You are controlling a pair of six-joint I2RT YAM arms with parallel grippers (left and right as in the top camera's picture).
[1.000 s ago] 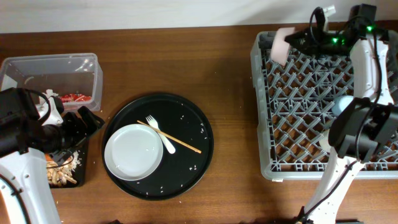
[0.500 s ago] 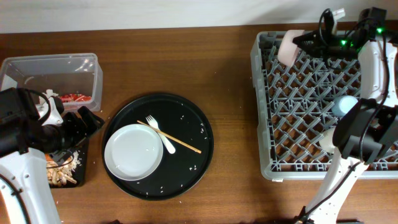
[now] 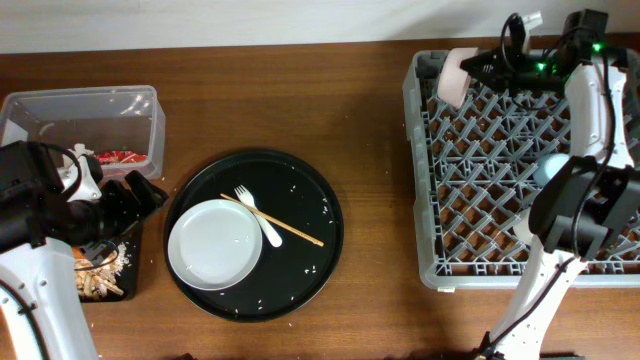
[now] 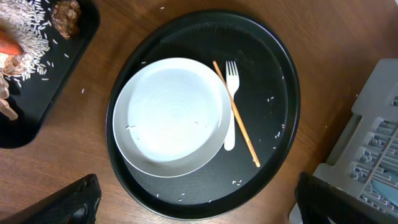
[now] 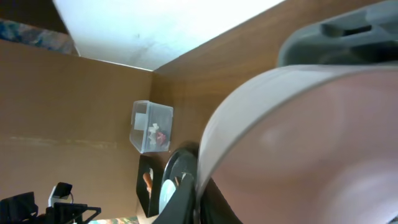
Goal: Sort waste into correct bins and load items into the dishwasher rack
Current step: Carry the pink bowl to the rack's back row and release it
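Pinkish-white bowl (image 3: 455,77) could slip, or catch a peg and tip over the wall of the dishwasher rack (image 3: 470,272), if it is let go before it seats. It sits tilted over the rack's far left corner, its rim pinched by the right gripper (image 3: 478,68), just outboard of the fingertips.

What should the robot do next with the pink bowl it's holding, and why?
Probably lower the pinkish bowl between the pegs of the rack and let go: the right end effector grips its rim, holding it on edge at the rack's far left corner.
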